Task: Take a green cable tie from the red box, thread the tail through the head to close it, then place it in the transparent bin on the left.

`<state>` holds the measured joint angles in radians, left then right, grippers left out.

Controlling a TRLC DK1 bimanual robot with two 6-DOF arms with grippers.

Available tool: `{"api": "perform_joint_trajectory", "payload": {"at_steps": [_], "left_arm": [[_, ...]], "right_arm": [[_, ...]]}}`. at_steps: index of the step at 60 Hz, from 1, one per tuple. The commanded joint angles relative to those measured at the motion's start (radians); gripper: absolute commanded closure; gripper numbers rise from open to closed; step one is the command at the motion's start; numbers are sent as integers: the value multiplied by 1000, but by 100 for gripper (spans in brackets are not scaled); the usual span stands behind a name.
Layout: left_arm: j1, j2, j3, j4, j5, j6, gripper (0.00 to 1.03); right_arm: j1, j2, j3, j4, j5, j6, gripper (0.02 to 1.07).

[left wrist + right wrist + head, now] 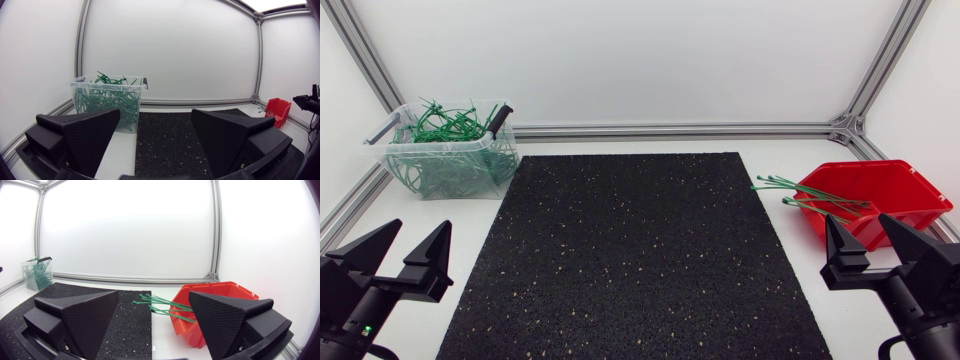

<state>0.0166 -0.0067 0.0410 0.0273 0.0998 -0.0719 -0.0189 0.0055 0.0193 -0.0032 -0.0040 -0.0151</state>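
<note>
The red box [876,200] stands at the table's right side, with several green cable ties [810,197] sticking out over its left rim toward the mat. In the right wrist view the red box [220,305] and its ties [162,306] lie just ahead of my open right gripper [152,315]. The transparent bin [448,150] at the far left holds a heap of closed green ties; it shows as the bin [107,102] ahead of my open left gripper [155,135]. My left gripper [408,252] and right gripper [865,240] rest near the front corners, both holding nothing.
A black speckled mat [630,250] covers the table's middle between the arms. Aluminium frame rails [670,130] run along the back edge and the sides. A dark marker-like handle [498,120] leans on the bin's rim.
</note>
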Motion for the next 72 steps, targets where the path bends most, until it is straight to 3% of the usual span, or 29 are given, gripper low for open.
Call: {"api": "perform_joint_trajectory", "payload": {"at_steps": [1, 37, 57, 72], "left_arm": [[-3, -6, -44, -6, -3, -19, 4], [-7, -6, -44, -4, -3, -19, 4], [-46, -6, -44, -3, -3, -19, 4], [-38, -6, -44, -3, -3, -19, 4]], "right_arm": [[7, -12, -19, -4, -5, 7, 5], [-3, -12, 11, -12, -10, 10, 5], [-13, 34, 211, -60, 1, 14, 5], [-49, 292, 461, -139, 32, 18, 5]]}}
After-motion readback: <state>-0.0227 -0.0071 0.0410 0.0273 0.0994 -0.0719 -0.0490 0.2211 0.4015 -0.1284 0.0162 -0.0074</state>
